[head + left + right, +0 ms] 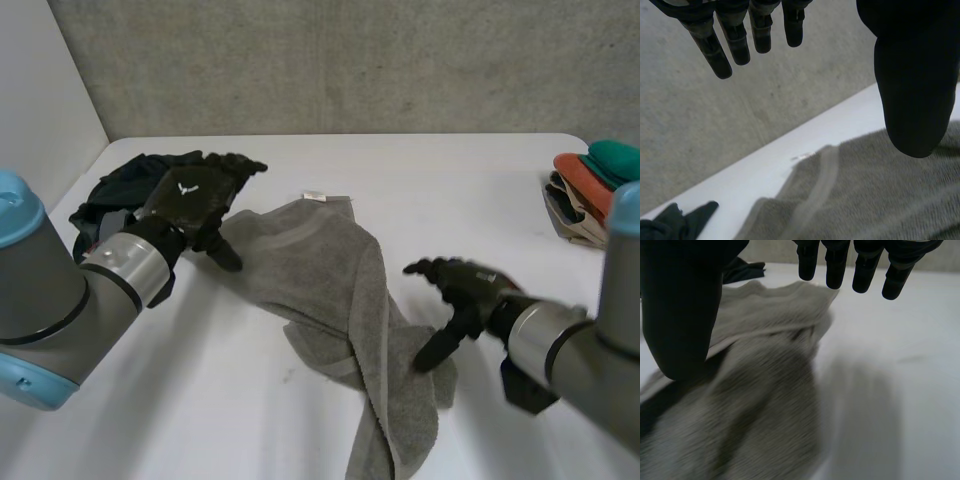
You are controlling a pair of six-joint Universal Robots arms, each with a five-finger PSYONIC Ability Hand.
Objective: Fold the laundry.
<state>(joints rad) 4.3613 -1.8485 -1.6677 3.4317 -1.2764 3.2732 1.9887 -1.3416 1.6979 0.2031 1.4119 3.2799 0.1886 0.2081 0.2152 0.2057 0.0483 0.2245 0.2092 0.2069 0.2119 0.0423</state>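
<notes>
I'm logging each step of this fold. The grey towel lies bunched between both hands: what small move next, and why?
Probably pinch the grey towel with both hands, ready to pull it flat. It lies crumpled and doubled over; the left hand and right hand are open, each thumb down at its edge.

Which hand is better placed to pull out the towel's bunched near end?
Probably the right hand: open, thumb down on the grey towel right there. The left hand sits at its far edge.
</notes>
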